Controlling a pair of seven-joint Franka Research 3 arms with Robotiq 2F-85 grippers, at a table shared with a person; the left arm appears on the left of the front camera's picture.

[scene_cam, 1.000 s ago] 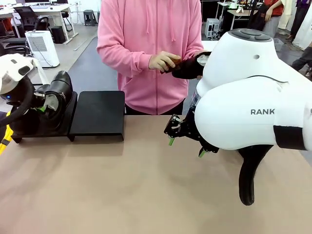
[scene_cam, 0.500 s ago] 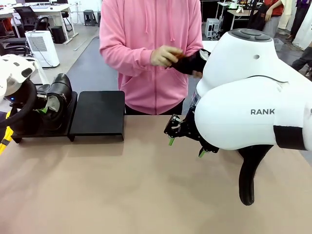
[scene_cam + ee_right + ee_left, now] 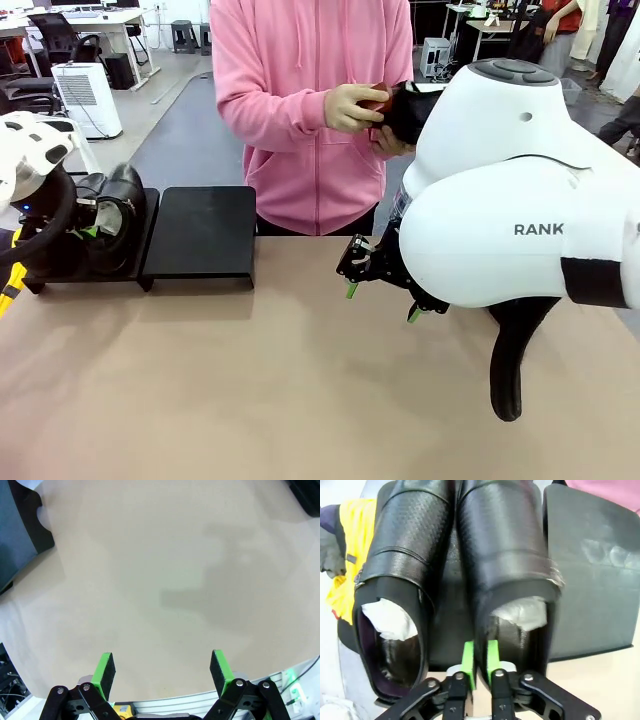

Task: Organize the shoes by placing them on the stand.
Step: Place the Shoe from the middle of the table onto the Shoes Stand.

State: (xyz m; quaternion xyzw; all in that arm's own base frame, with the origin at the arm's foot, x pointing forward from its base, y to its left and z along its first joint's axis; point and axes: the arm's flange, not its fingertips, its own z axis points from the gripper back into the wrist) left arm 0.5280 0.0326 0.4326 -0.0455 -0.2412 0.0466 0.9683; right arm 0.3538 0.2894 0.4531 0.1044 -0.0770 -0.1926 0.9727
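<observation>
**Left claw (image 3: 480,656) at a shoe heel on the stand (image 3: 200,235); right claw (image 3: 162,665) released.**
Two black dress shoes (image 3: 405,555) stuffed with white paper lie side by side on the stand's left platform (image 3: 451,625). The left claw's green pads (image 3: 468,661) stand narrowly apart astride the heel-collar wall of the shoe nearer the right platform (image 3: 590,580); whether they pinch it cannot be told. The right claw hangs over the desk (image 3: 250,380), well right of the stand, jaws wide and holding nothing. Beyond the stand, a person's hands (image 3: 350,105) hold a third shoe (image 3: 405,110).
</observation>
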